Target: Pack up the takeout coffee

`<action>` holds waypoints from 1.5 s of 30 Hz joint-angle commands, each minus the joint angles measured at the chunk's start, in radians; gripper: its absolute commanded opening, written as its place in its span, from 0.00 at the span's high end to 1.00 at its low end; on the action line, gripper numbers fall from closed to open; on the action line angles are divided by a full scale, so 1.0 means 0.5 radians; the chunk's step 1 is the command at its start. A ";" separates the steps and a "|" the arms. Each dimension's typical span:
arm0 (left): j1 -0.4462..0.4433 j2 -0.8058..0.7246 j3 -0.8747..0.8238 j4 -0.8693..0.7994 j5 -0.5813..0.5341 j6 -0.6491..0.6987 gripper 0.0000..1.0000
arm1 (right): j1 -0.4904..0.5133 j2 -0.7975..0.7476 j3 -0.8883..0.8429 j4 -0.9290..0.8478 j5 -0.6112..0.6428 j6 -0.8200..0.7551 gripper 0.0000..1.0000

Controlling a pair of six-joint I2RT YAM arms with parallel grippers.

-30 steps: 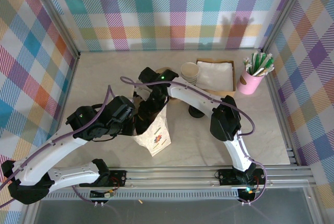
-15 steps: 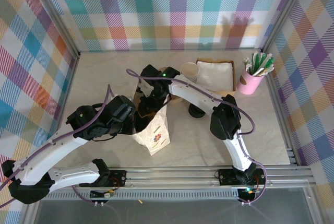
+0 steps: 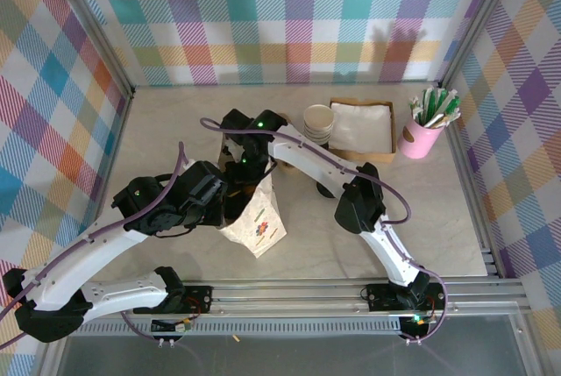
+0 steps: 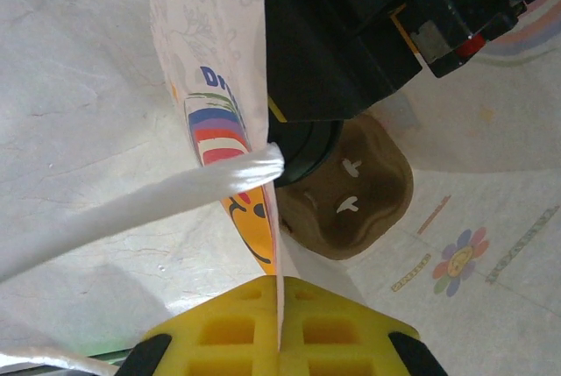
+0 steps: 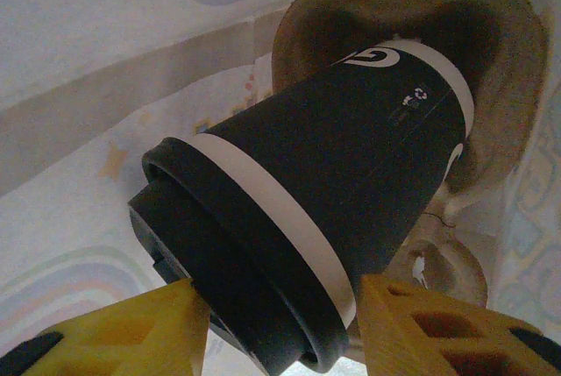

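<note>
**A:** Where's the takeout coffee (image 5: pixel 351 157)?

**B:** Inside the paper bag (image 3: pixel 261 220). Its base sits in a well of the brown pulp carrier (image 5: pixel 495 52) on the bag's floor. Dark grey sides, white band, black lid on top.

**A:** And the bag?

**B:** Upright on the counter (image 3: pixel 438 227), left of ctr and closer to the near edge than the far one. Mouth is open.

**A:** Right gripper (image 5: pixel 276 293)?

**B:** Down in the bag mouth. Its yellow fingers (image 5: pixel 412 323) sit either side of the lid. There's a sliver of gap on one side, and the other side looks abt touching. Can't tell if it's gripping the cup or off it.

**A:** Left gripper (image 4: pixel 279 310)?

**B:** Closed tight, pinching the bag's printed wall at the rim betw its yellow pads. From above it's at the bag's left side. In the wrist view the white twisted handle (image 4: pixel 140 205) runs across just above the pinch, and the carrier shows past the wall.

**A:** Anything else on the counter?

**B:** A stack of lidless cups (image 3: pixel 317 122) toward the far edge, abt mid. A brown tray (image 3: pixel 359 102) w/ white napkins (image 3: pixel 361 126) is just right of it. A pink cup (image 3: pixel 421 141) w/ green-and-white packets (image 3: pixel 436 106) stands near the far right corner.
</note>
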 commanded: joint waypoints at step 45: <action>0.005 0.062 0.026 -0.279 0.060 -0.057 1.00 | -0.060 -0.317 -0.521 0.356 0.081 0.978 0.49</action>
